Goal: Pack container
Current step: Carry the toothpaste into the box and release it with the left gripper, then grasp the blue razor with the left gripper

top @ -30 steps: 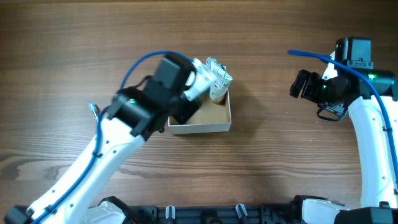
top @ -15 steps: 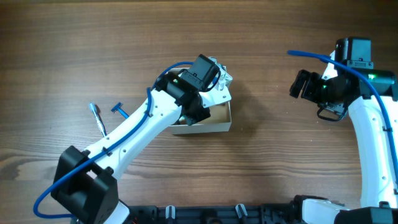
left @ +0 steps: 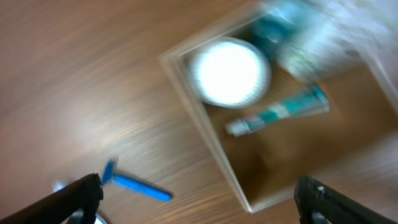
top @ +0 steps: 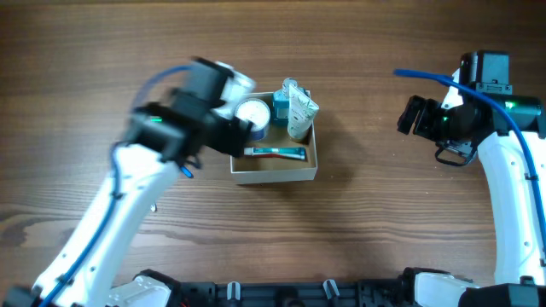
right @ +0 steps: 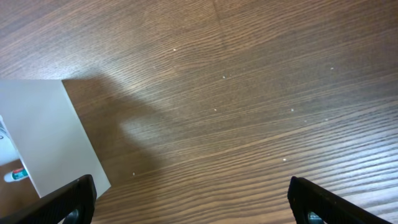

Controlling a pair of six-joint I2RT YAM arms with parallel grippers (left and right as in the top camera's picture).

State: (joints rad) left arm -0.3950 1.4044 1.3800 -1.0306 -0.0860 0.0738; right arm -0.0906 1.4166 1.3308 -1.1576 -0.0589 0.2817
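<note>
Your left tool (left: 198,198) hangs wide and empty over the square white-walled, tan-lined cardboard container (top: 275,176), which sits mid-table. The right tool (right: 189,196) is wide too, well apart. I judge the slim blue plastic razor (left: 134,184) comes next (it lies near the left wall). Close across its handle, then lay it in the bare front strip beside the teal-and-white toothpaste tube (top: 275,153).

Container (left: 206,134) far corner motion-blurred
</note>
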